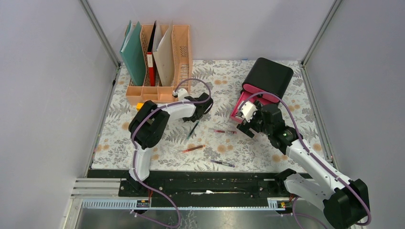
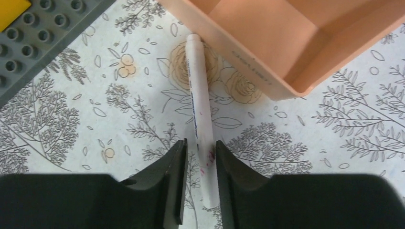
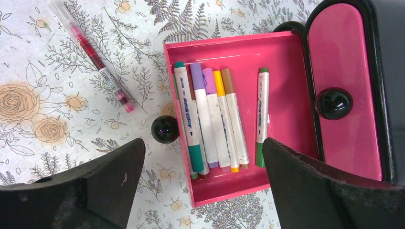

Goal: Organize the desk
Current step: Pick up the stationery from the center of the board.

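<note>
The desk is a tabletop under white cloth with grey ferns and tan flowers. My left gripper is low over it, beside the peach file rack. Its jaws straddle the near end of a white marker that lies on the cloth. The right finger touches the marker and a thin gap shows at the left finger. My right gripper hangs wide open over the pulled-out pink drawer, which holds several markers. Nothing is between its fingers.
The black-and-pink drawer box stands at the back right, and the file rack with folders at the back left. Loose pens lie mid-desk: a dark one, red ones and a purple one. A grey studded plate lies in front of the rack.
</note>
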### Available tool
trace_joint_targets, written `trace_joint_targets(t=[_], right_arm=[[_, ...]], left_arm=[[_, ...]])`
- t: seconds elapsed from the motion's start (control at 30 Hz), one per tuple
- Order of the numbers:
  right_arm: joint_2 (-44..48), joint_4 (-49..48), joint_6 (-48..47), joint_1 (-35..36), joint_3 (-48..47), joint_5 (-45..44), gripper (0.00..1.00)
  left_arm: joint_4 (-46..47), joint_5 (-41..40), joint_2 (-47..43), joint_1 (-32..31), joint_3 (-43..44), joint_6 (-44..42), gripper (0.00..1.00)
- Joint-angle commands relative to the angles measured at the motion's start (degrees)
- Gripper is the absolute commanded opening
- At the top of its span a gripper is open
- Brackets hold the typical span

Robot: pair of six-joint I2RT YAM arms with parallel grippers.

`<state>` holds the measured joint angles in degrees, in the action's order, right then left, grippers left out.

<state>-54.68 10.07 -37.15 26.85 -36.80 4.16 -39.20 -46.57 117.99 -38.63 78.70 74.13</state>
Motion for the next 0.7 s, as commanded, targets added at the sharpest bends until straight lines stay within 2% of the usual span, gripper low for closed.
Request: trace_joint_targets(t=[0.0,0.2,0.3,0.67], right_arm=[[1.2,-0.5,-0.4,0.1,-1.8,1.1,1.0],[1.1,-0.5,-0.4,0.1,-1.8,1.4,1.0],[1.1,-0.5,-0.4,0.1,-1.8,1.4,1.0],[1.7,1.6,-0.6,0.1,-2.2,6.1,1.0]], left_arm=[[-3.8,3.5,-2.0,0.0,-4.1,-1.3,0.29],[-2.6,2.8,-6.4,-0.9,-9.5,-3.1,0.13],[-2.4,2.2,-9.1,-1.7,-12.1,-3.2,0.01],[2.8,-0.4,-27.2,-8.6,-20.3,-5.5,0.0]])
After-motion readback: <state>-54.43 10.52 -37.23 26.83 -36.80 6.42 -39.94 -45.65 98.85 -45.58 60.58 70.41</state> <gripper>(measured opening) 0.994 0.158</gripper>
